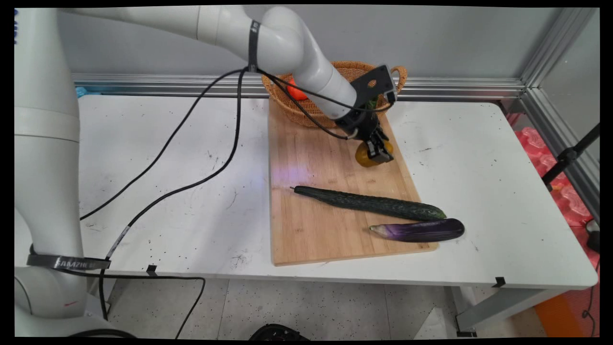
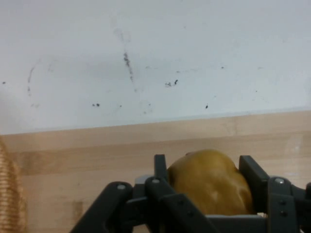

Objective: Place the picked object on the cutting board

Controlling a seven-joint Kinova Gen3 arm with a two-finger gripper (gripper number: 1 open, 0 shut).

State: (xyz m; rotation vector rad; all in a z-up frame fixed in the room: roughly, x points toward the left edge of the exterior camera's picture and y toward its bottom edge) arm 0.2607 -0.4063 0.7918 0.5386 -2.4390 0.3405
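Note:
My gripper (image 1: 378, 152) reaches down over the far right part of a wooden cutting board (image 1: 311, 225). It is shut on a round yellow-brown fruit (image 1: 364, 157) that rests on or just above the board. In the hand view the fruit (image 2: 209, 184) sits between the two black fingers (image 2: 161, 167), which press on both of its sides. The board (image 2: 97, 145) runs beneath it and the white table (image 2: 170, 48) lies beyond.
A wicker basket (image 1: 306, 108) holding an orange item (image 1: 297, 91) stands at the board's far end, right behind the hand. A dark green cucumber (image 1: 368, 203) and a purple eggplant (image 1: 421, 230) lie across the board's near right part. Black cables hang over the table's left half (image 1: 167, 167).

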